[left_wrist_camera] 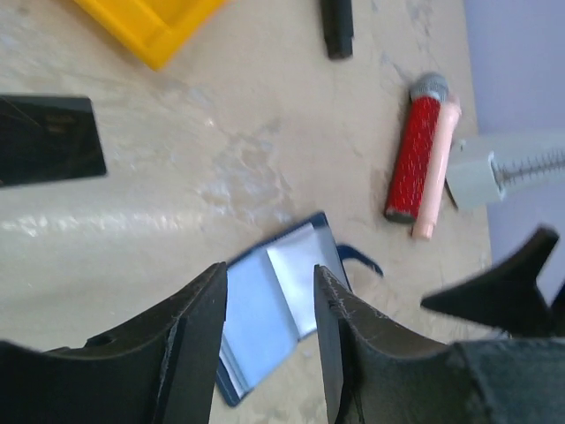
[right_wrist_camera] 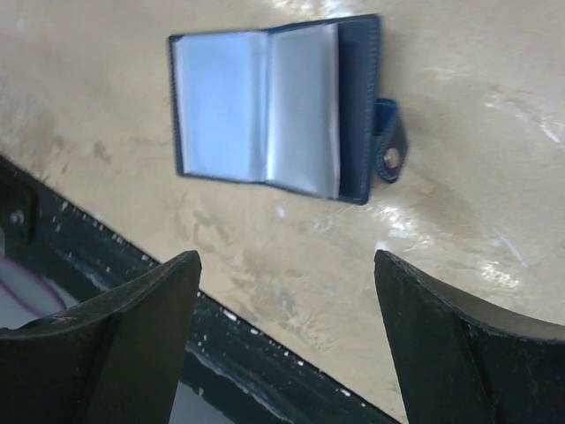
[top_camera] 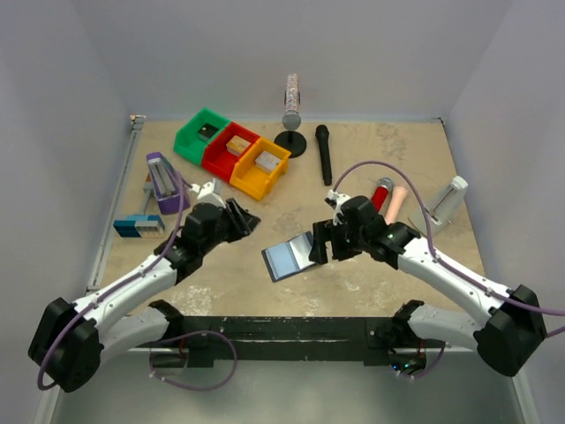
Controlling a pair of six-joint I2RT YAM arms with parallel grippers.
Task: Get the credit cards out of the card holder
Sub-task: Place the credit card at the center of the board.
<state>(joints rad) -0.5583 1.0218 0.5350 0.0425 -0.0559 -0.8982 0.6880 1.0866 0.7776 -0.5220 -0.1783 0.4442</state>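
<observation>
Hovering beside the open dark blue bifold card holder (top_camera: 290, 258), the right gripper (top_camera: 317, 246) gapes wide, empty; pinching a card likely comes next.

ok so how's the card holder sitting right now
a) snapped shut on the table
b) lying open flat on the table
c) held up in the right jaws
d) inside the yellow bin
b, the card holder lies spread open on the table, with its pockets facing up and its snap tab undone.
</observation>
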